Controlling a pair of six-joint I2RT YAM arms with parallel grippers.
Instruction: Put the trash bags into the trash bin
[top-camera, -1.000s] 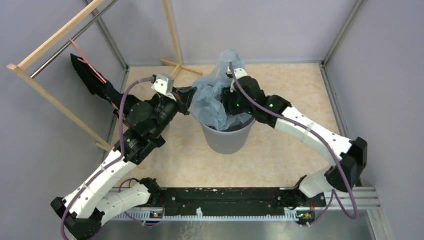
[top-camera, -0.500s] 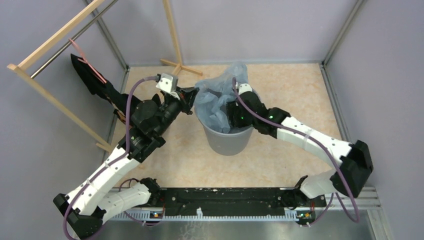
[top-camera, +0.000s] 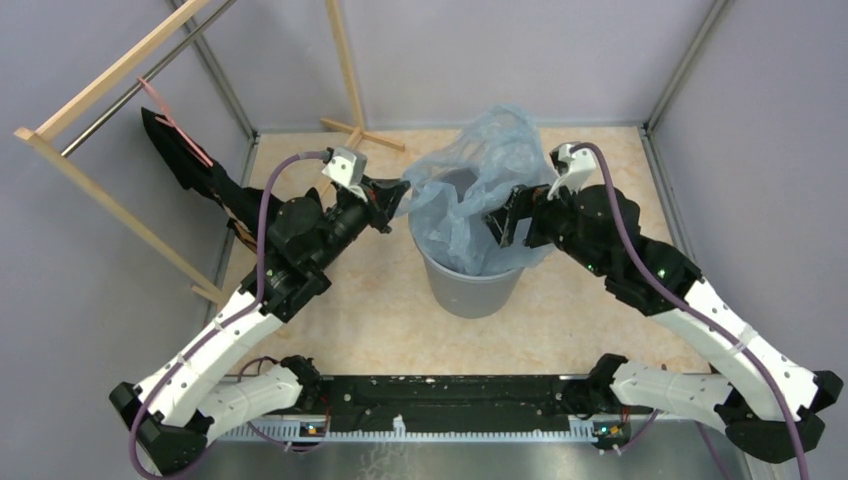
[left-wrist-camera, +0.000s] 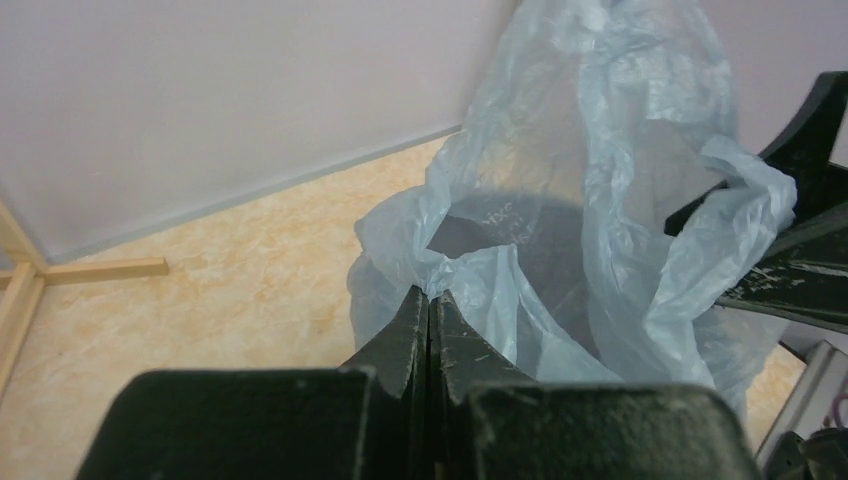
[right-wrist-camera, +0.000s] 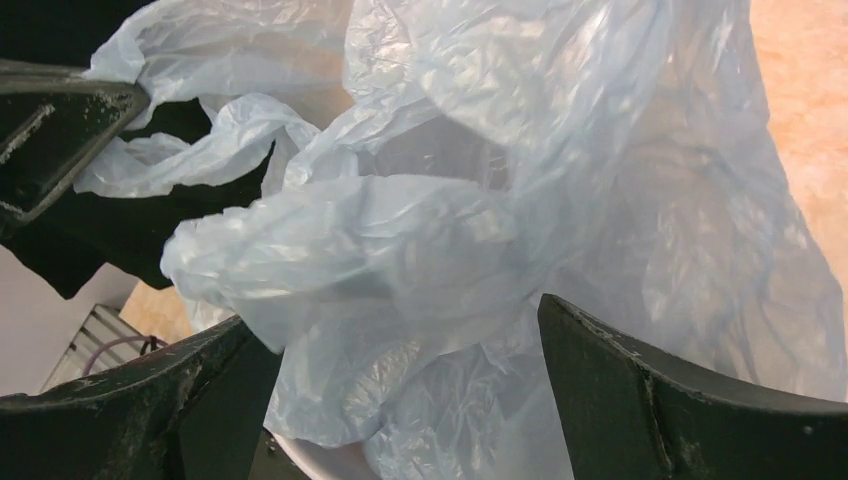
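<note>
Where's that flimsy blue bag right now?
In the top view, the pale-blue trash bag billows out of the grey bin mid-table, its left edge pinched by the left hand, the open right hand at its right.

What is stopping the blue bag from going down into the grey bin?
The left gripper's hold above the bin. The blue bag already hangs partly inside the grey bin, and only bag film shows in the bin's mouth. The left gripper pinches the bag's edge. The open right gripper sits at the mouth with film between its fingers.
</note>
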